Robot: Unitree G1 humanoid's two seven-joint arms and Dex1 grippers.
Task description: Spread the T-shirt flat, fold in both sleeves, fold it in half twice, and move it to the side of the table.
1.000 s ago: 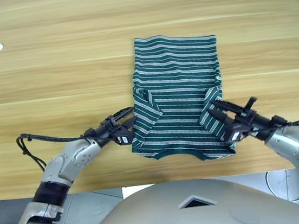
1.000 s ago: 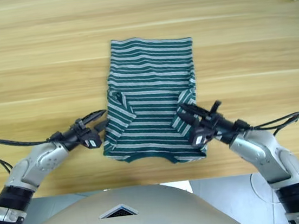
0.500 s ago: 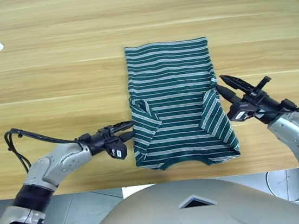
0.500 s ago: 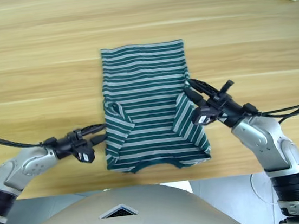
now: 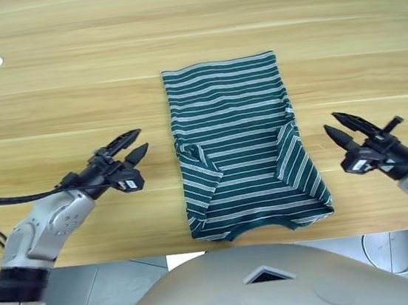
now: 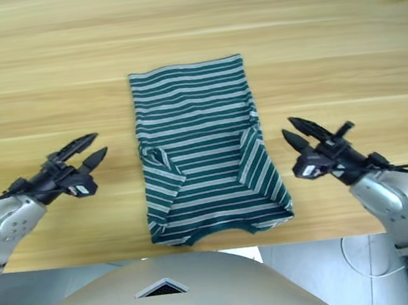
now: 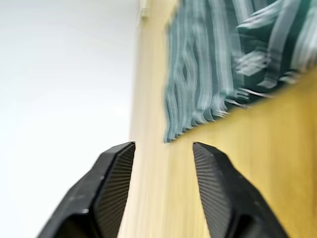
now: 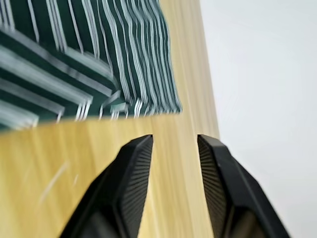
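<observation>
With both sleeves folded in, you have two half-folds and the shift aside left. T-shirt (image 5: 237,119) lies flat near the bench (image 5: 68,80) front edge. Left gripper (image 5: 137,143) and right gripper (image 5: 331,123) are released and empty, flanking it.

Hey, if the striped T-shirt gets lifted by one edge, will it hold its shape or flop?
Probably flop: the T-shirt is thin cloth, lying flat with wrinkled edges. Its folded-in sleeves would likely fall open. Pushed, it should bunch rather than slide on the wooden table.
</observation>
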